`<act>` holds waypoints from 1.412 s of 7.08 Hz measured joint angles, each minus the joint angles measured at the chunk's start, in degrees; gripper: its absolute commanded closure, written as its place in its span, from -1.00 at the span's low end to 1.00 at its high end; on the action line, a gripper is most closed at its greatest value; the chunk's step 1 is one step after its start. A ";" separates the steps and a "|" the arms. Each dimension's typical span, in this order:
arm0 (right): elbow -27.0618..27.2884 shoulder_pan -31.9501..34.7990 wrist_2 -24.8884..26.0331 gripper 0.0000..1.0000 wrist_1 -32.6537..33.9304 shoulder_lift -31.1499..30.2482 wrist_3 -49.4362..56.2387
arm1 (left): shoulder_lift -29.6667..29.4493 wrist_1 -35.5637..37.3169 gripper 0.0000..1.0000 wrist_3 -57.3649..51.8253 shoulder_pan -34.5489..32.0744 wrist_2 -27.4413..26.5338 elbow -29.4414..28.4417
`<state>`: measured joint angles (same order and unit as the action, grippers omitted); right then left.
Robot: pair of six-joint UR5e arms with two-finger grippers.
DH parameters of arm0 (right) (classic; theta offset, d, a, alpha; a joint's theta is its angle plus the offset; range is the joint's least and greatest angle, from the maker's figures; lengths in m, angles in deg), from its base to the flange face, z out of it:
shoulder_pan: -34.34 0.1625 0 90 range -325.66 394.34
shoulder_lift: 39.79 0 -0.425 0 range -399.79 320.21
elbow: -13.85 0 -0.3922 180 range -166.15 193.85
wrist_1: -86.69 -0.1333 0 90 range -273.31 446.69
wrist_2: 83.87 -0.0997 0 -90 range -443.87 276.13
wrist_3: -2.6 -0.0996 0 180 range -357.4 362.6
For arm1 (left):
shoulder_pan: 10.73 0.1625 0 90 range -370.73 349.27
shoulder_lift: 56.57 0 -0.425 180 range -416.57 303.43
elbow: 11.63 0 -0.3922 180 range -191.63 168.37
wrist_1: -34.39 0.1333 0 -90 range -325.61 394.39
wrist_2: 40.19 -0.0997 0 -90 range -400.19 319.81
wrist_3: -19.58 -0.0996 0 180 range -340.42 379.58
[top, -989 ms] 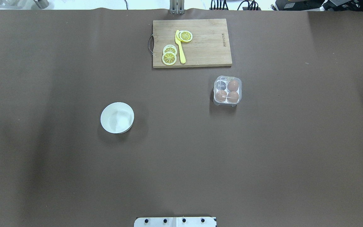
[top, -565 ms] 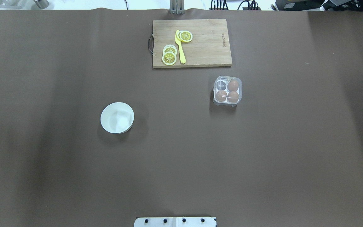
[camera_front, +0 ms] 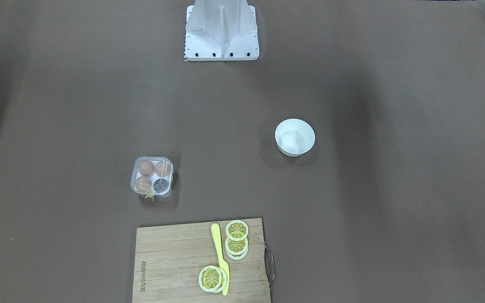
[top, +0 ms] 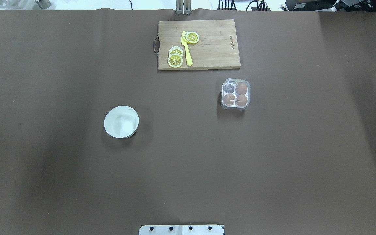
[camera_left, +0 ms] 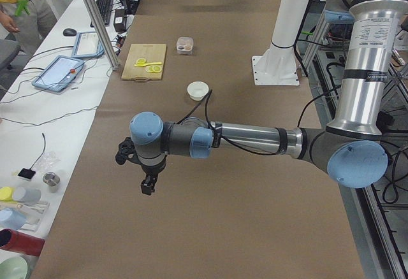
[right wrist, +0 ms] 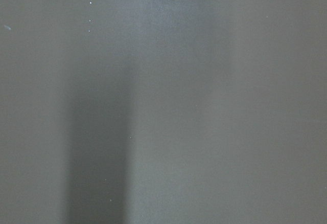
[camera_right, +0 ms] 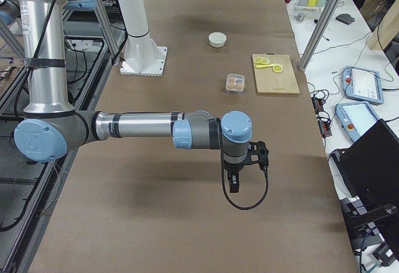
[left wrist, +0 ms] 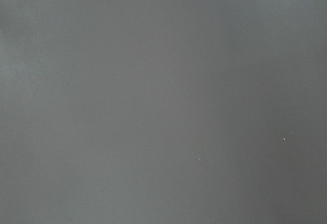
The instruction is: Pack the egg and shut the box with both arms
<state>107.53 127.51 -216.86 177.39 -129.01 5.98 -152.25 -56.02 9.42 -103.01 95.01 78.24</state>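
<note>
Egg (camera_front: 163, 168): palest of three seated in the box (top: 229, 87), fourth cup vacant, lid apparently down. The box stood near the cutting board (top: 214, 49), well apart from the white bowl (top: 121, 121). Left gripper (camera_left: 147, 188) and right gripper (camera_right: 234, 187) hung at opposite ends of the table (camera_left: 223, 228), jaws fully open. Recommended: one arm braces the tray while the other presses the lid rim, sparing the eggs.

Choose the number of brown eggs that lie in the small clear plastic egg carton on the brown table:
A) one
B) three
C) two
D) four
B: the small clear plastic egg carton holds three brown eggs, and its fourth cup has no egg in it.
</note>
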 measured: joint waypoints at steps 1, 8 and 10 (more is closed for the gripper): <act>-0.39 -0.20 -0.04 -0.98 0.04 0.35 -0.07 | 0.03 0.79 -0.96 -0.13 0.00 0.00 0.13; -2.33 -0.80 -0.16 -0.98 -0.47 1.68 -0.08 | 0.31 1.20 -0.96 -0.32 -0.01 0.07 0.02; -2.33 -0.80 -0.17 -0.98 -0.54 1.69 -0.05 | 0.37 1.20 -0.95 -0.30 -0.01 0.07 0.14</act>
<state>105.21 126.72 -217.03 176.85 -127.33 5.93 -151.87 -54.82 9.12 -103.02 95.07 78.37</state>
